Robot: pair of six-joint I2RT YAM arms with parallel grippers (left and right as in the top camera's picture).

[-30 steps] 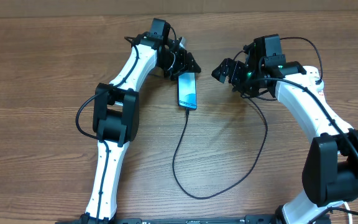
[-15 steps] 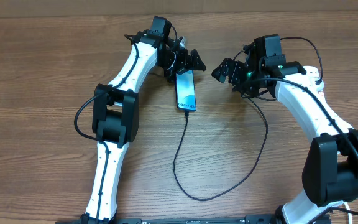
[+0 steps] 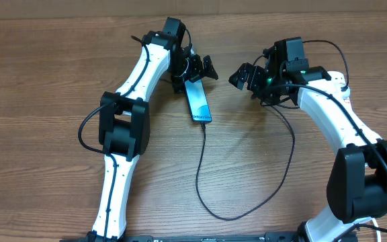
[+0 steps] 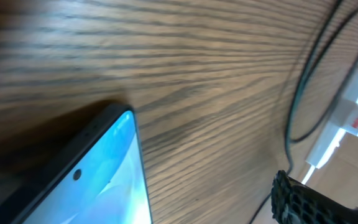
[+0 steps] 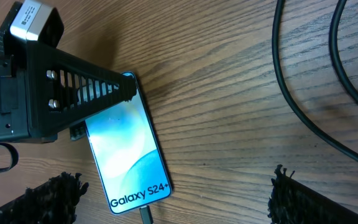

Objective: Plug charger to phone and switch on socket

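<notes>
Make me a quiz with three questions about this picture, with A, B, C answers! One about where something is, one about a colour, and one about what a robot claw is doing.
1. Where is the phone?
A. On a chair
B. On the wooden table
C. Inside a box

2. What colour is the phone's screen?
A. Red
B. Light blue
C. Yellow

3. What is the right gripper doing?
A. Open, holding nothing
B. Shut on the phone
C. Shut tight, holding nothing

Answers:
1. B, because the overhead view shows the phone on the wood grain.
2. B, because the screen glows light blue in all three views.
3. A, because its fingers stand wide apart in the right wrist view, with only table and the phone's lower end below them.
</notes>
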